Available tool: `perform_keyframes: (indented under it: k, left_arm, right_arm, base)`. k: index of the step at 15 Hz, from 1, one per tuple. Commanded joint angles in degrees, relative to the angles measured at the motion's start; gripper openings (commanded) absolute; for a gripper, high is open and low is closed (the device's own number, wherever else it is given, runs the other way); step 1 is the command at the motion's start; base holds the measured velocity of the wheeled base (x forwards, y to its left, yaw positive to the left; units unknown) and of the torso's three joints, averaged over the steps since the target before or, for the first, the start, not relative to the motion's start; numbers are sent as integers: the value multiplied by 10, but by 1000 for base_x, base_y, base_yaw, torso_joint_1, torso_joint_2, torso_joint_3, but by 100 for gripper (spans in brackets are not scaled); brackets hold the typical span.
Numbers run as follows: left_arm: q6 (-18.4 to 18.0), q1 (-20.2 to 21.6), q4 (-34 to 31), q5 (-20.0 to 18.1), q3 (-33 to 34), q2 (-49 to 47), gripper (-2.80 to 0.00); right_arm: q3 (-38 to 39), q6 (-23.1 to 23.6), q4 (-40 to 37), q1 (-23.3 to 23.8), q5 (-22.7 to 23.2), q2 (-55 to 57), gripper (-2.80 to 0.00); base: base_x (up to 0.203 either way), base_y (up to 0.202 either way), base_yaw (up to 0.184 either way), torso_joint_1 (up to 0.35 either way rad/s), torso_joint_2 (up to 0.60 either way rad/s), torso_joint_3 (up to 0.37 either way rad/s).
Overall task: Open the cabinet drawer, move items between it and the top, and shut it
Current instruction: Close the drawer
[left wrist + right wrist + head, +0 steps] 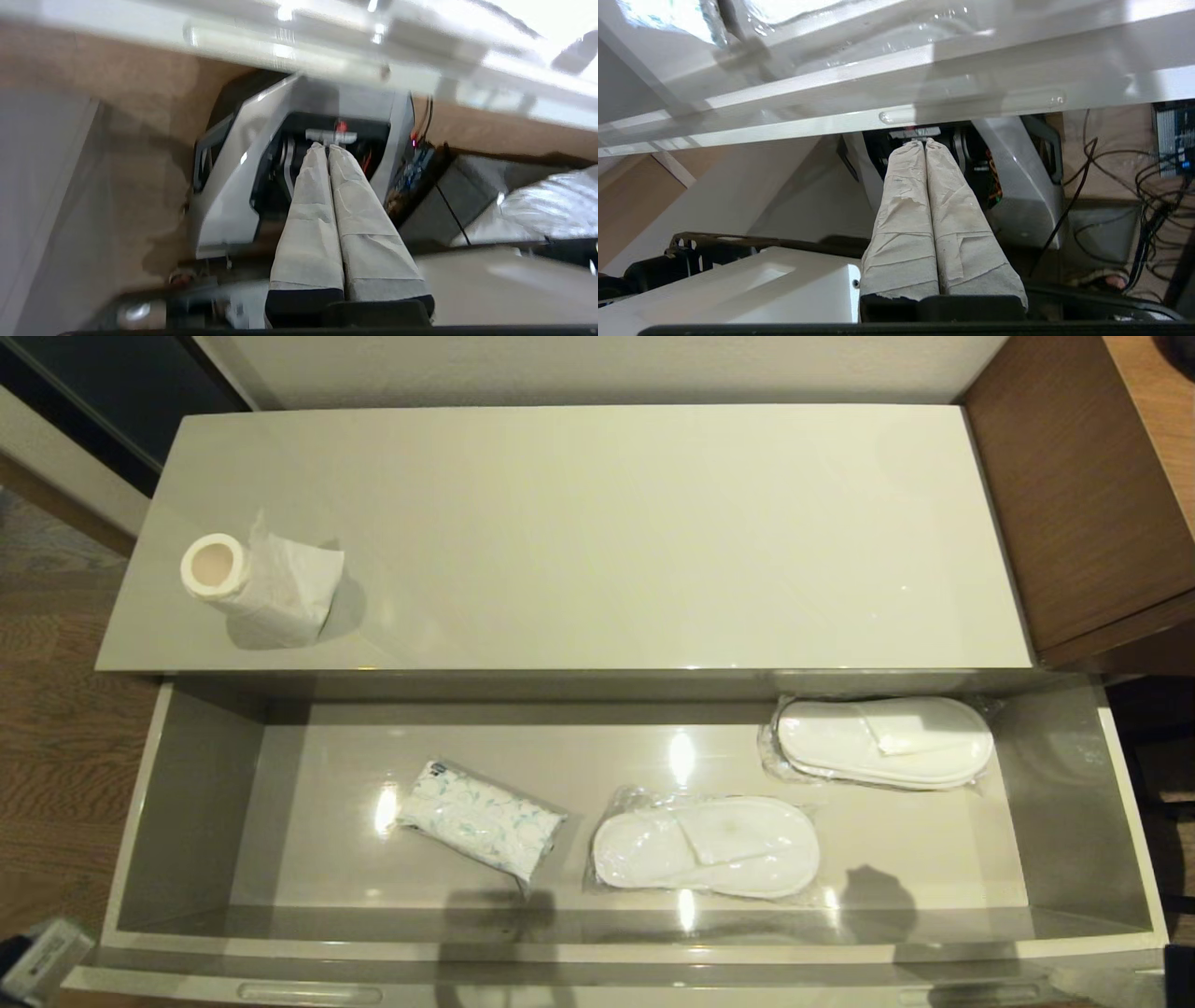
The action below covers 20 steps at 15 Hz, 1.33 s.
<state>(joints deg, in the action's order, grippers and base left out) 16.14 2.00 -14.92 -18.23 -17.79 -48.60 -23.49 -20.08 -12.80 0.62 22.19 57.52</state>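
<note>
Glossy cream cabinet drawer (177,803) stands open, grey inside, holding wrapped slippers (707,846).

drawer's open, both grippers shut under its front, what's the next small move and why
Probably raise the right gripper above the drawer front and open it toward the nearer slipper pack: both packs and the tissue pack lie inside, and only the paper roll stands on the top.
</note>
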Motion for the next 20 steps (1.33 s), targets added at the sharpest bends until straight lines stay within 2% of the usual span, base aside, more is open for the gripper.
perform_keyframes:
  k: [1,2,4,7,9,10,11,17,19,20]
  left_arm:
    - [-14,-1,-102,-21,-10,76,-280]
    - [-25,0,-123,-31,1,84,-280]
    - [-31,0,-119,-37,7,82,-280]
    - [-31,0,-70,-35,33,4,-280]
    - [-29,0,15,-31,45,-72,-280]
    - [-28,0,85,-21,59,-104,-280]
    - [-28,0,119,-7,70,-124,-280]
    - [-28,0,139,6,68,-182,-280]
    - [-29,0,140,6,68,-185,-280]
    - [-28,0,143,6,68,-187,-280]
  right_arm:
    - [12,-1,-2,0,0,-1,-280]
    - [20,-1,-2,0,0,-3,-280]
    - [23,-1,-1,0,0,-4,-280]
    - [30,-2,3,0,-1,6,-280]
    - [26,-4,4,0,-2,5,-280]
    - [24,-4,4,0,-2,-4,-280]
    - [25,-5,-1,0,-3,-17,-280]
    - [1,-13,-64,0,-3,-47,-280]
    - [-60,-16,-160,-6,-2,-63,-280]
    - [-68,-17,-174,-7,-2,-62,-280]
  base:
    - [0,0,0,0,0,0]
    - [0,0,0,0,0,0]
    - [0,0,0,0,0,0]
    - [0,0,0,0,0,0]
    - [0,0,0,0,0,0]
    - [0,0,0,0,0,0]
    - [0,0,0,0,0,0]
    - [0,0,0,0,0,0]
    - [0,0,0,0,0,0]
    - [0,0,0,0,0,0]
